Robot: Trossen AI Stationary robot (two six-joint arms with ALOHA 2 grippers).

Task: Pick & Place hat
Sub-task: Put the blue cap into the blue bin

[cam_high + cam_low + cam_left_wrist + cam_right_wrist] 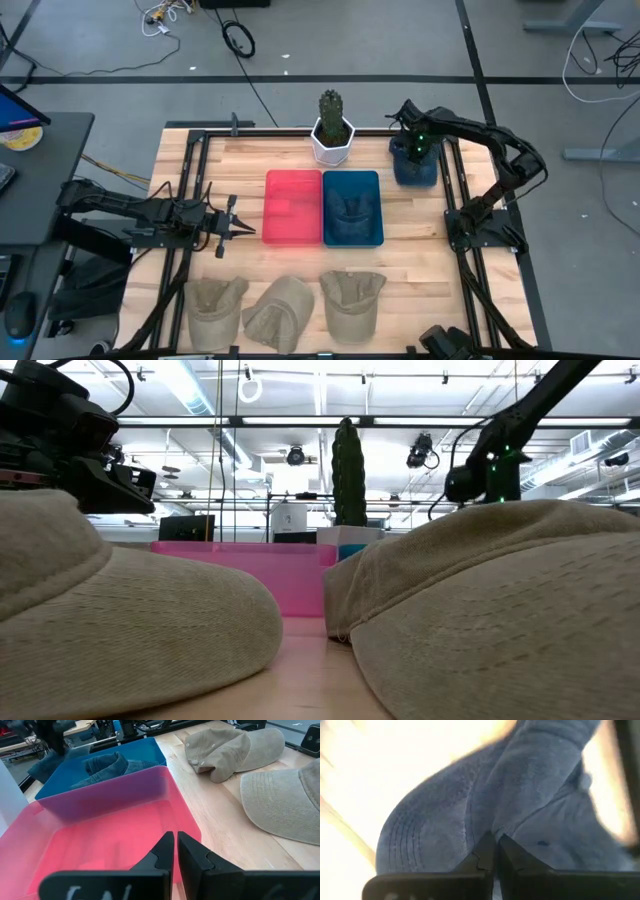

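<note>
Right gripper [492,851] pinched tight into the blue hat [414,166] beside the cactus pot [332,142], left gripper [243,229] closed empty by the pink bin [293,206].

blue hat [485,810] — blurred, cut off | nearest khaki hats [480,610] — cropped

Even overhead light fills the high view, shadows faint. Ceiling strip lights [190,390] glare in the low view, where near beige caps [500,610] blur. The right wrist view's upper left blows out white.
</note>
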